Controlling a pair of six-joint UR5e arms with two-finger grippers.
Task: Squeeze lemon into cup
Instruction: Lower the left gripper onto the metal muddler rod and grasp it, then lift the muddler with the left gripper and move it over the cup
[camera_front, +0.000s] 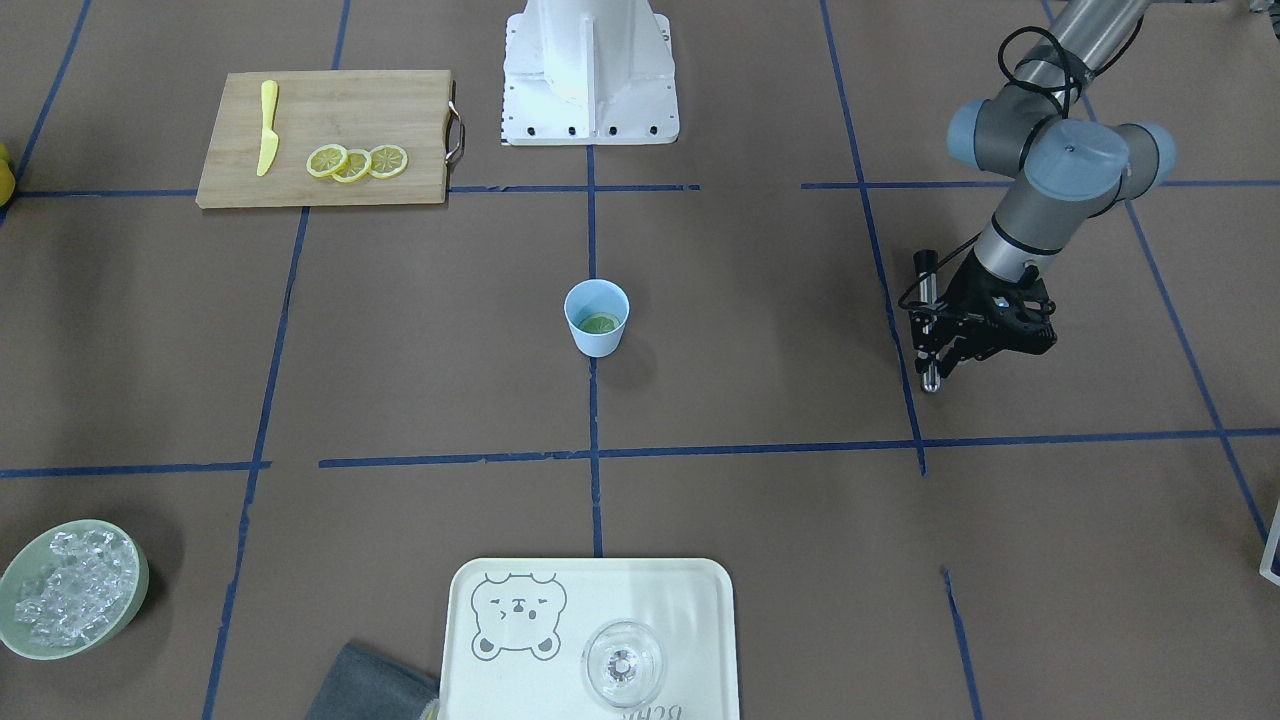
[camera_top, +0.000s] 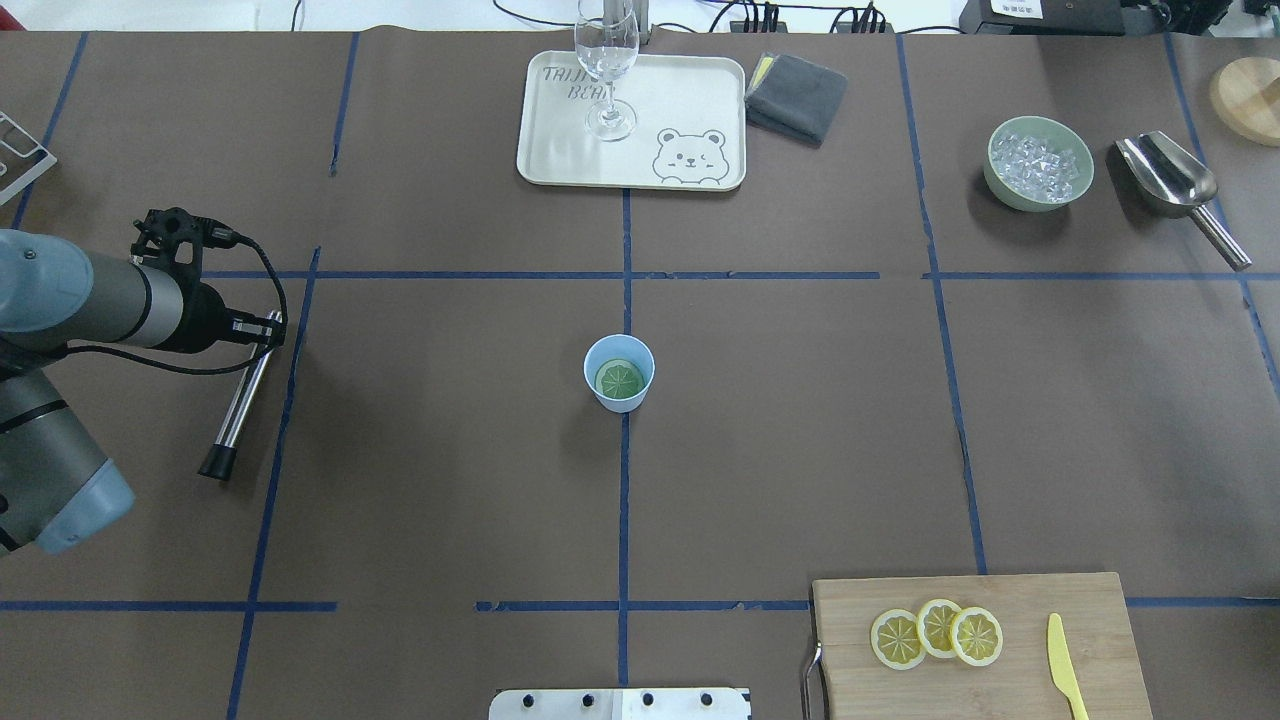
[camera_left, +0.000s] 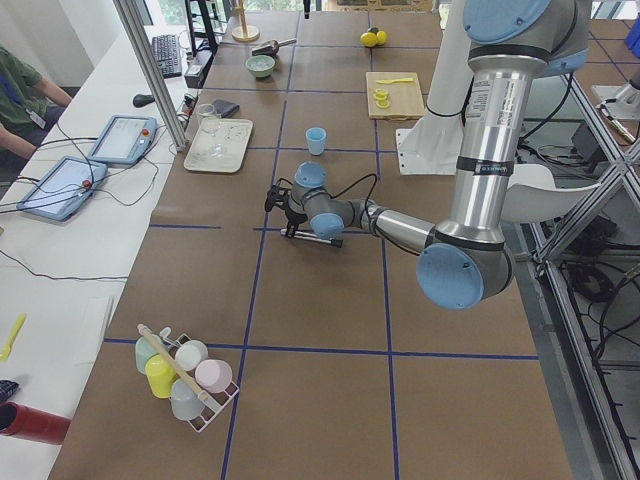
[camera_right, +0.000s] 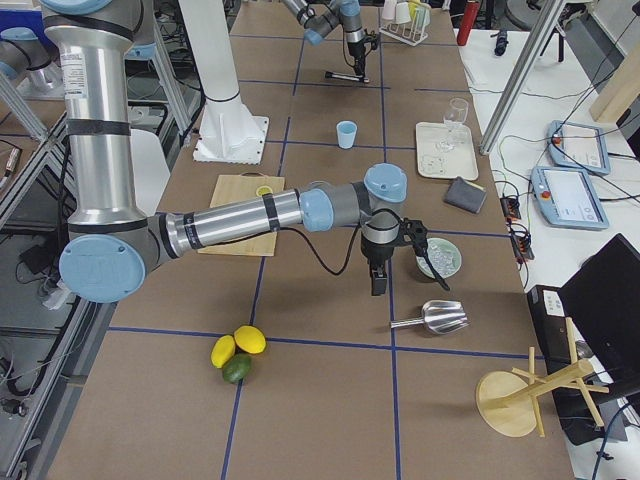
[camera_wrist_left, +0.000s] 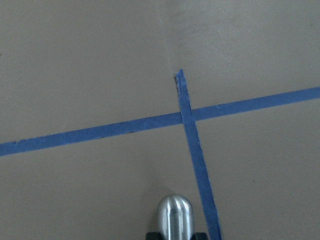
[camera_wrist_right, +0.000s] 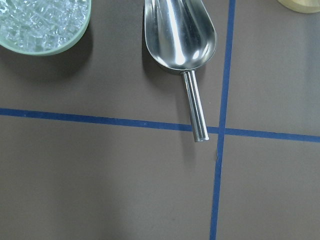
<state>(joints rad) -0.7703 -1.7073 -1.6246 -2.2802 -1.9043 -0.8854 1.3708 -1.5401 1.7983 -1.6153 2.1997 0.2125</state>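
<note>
**Pressing the lemon: rod upright, cup undisturbed**

Front-facing view: the light blue cup (camera_front: 597, 343) stands upright by itself. The lemon (camera_front: 600, 323) lies flat in its bottom with the cut face up. Well apart from the cup, on the robot's left, the left gripper (camera_front: 950, 345) hangs low over the table with a steel rod (camera_front: 929, 320) at its tips.

Overhead view: the rod slants out from the gripper, and its black end is the end farther from the cup. Nothing stands beside the cup to brace it.

Left wrist view: the rod's rounded end shows with dark finger parts tight on either side, so the jaws look clamped on it. The cup is out of frame.

Exterior right view: the right gripper (camera_right: 378, 268) hovers well apart from the cup. From here I cannot tell whether it is open or closed.

Right wrist view: only a pale green bowl of ice (camera_wrist_right: 45, 51), a steel scoop (camera_wrist_right: 180, 35) and the edge of a round wooden piece show, with no fingers.

The step in hand is probably carrying the rod to the cup and crushing the lemon. The rod should be turned upright before it reaches the rim and go in at the centre of the mouth. It should then press straight down, gently. The cup looks light and nothing holds it, so any sideways push could tip or slide it.
</note>
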